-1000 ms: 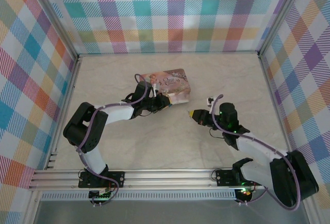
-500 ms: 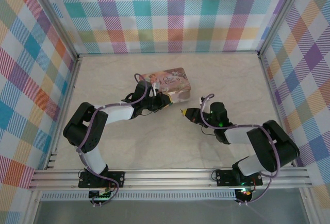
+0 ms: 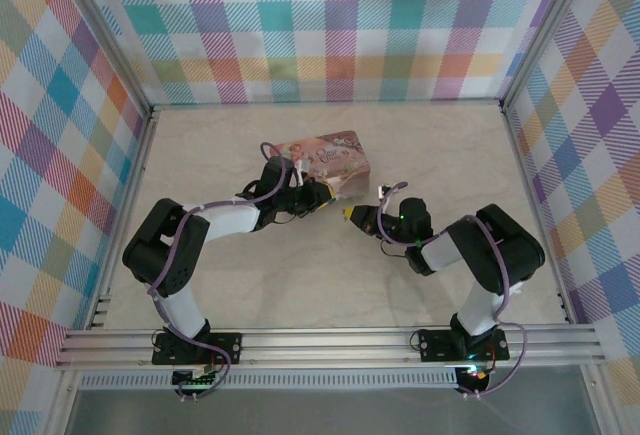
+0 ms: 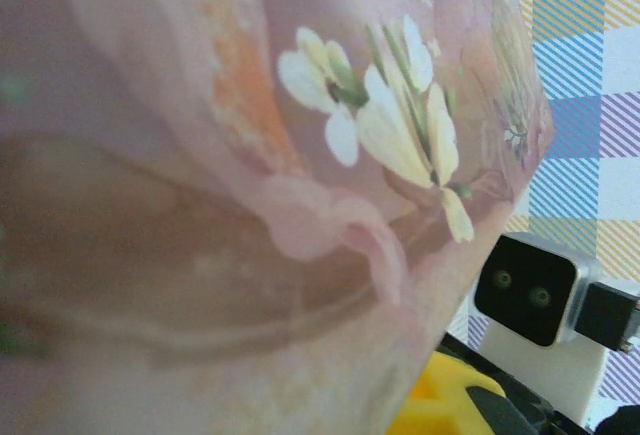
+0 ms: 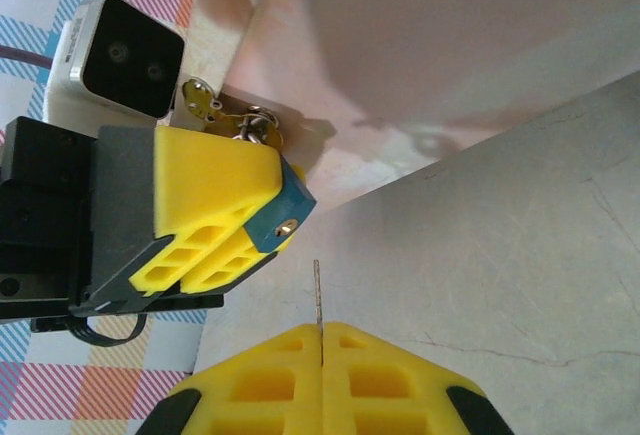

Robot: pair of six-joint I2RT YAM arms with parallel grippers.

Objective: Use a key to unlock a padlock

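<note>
Beside the tin (image 3: 335, 160), your right gripper (image 5: 322, 340): pinching key (image 5: 318, 293), now drawn up near the keyhole (image 5: 288, 226).
Your left gripper (image 3: 318, 195): clamping padlock (image 5: 276, 207), unmoved.

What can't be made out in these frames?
- Shackle of the padlock: right wrist view, hidden by the yellow fingers of the left claw.
- Head of the key: right wrist view, buried in the right claw; just a thin blade edge shows.
- Key-to-keyhole alignment: top view, both too small.
- Lettering on the tin: left wrist view, blurred and cut off by the top edge.
</note>
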